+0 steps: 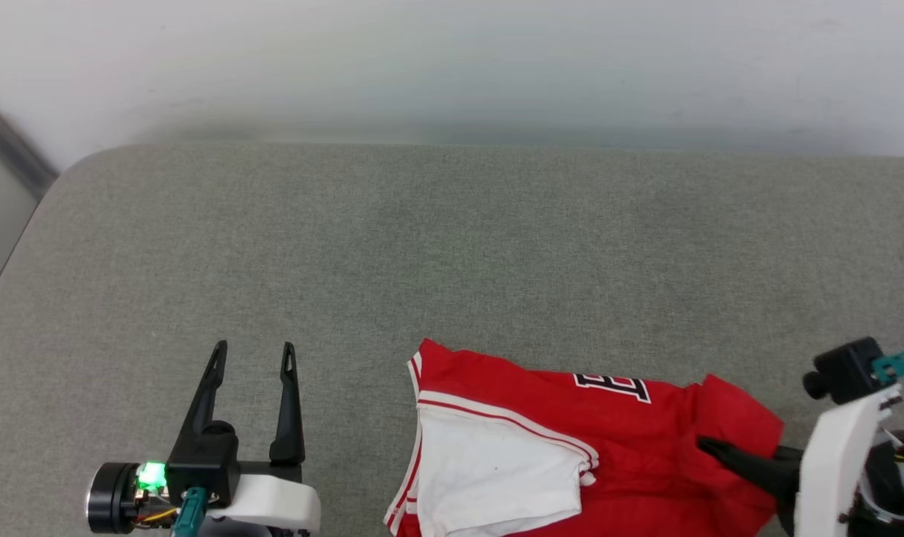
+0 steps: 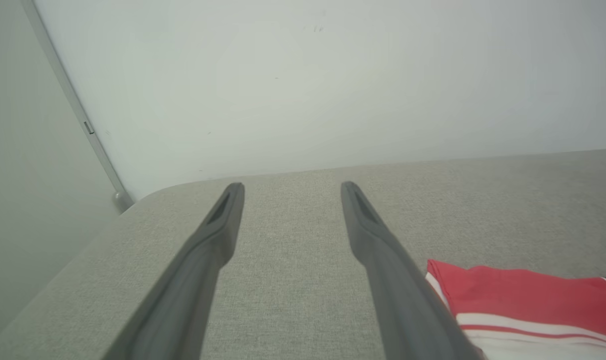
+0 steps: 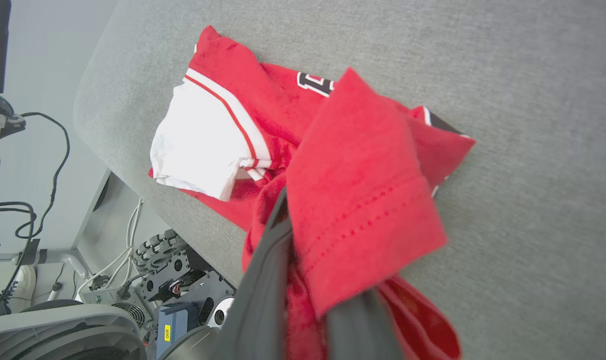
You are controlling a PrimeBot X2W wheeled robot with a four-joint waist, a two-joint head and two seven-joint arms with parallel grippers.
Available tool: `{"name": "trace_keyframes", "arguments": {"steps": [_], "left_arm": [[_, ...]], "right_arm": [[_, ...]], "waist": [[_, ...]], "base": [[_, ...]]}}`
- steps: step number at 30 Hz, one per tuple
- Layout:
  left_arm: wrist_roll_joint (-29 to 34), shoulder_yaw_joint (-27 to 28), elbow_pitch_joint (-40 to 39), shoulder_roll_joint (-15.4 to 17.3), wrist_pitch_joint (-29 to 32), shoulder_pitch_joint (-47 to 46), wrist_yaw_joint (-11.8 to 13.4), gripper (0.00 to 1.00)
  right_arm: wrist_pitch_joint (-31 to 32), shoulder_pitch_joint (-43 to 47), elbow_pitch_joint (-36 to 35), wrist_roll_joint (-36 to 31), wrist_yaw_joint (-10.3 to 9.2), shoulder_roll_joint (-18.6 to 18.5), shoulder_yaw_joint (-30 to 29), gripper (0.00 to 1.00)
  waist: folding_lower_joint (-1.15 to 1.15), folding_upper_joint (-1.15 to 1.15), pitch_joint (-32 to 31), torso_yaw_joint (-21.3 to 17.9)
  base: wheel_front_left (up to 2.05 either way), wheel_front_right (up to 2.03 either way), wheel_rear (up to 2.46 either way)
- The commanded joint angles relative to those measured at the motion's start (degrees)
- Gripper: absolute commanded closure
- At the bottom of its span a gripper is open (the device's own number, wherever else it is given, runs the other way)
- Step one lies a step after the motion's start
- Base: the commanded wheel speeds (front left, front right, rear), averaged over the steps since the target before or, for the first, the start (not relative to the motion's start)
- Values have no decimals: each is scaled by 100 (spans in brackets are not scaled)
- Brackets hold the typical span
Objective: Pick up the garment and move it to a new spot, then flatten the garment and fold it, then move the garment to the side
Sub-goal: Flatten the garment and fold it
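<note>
One pair, the right jaws, pinches the garment (image 1: 616, 440) near the desk (image 1: 422, 246) edge; left jaws hang open. Pick-up step; release it next.

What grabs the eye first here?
The red garment lies bunched at the near edge of the grey padded surface, white sleeve up and part of a black print showing. The right gripper is shut on a fold of its red cloth at the right; the left gripper is open over bare surface at lower left.
</note>
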Motion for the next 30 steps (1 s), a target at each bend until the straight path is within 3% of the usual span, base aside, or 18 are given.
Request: {"name": "trace_keyframes", "arguments": {"steps": [1, 7, 13, 25, 30], "left_arm": [[31, 32, 11, -26, -13, -34, -43, 0], [19, 68, 70, -135, -13, -205, -151, 0], [-22, 143, 143, -207, -13, -321, -233, 0], [16, 210, 222, -333, -13, -513, -342, 0], [27, 201, 238, -364, -13, -614, -365, 0]], "right_arm": [[186, -278, -159, -153, 0, 178, 154, 100], [681, -1160, -119, -550, 0, 698, 885, 100], [847, -2087, 397, -885, 0, 1107, 1920, 100], [178, -3425, 1887, -1351, 0, 1782, 3670, 100], [-125, -3757, 2537, -1413, -1, 1898, 4365, 100]], "waist": [[0, 0, 74, 23], [0, 0, 258, 116], [0, 0, 398, 210], [0, 0, 691, 357], [0, 0, 798, 425]], "base": [[0, 0, 0], [0, 0, 0], [0, 0, 0], [0, 0, 0], [0, 0, 0]]}}
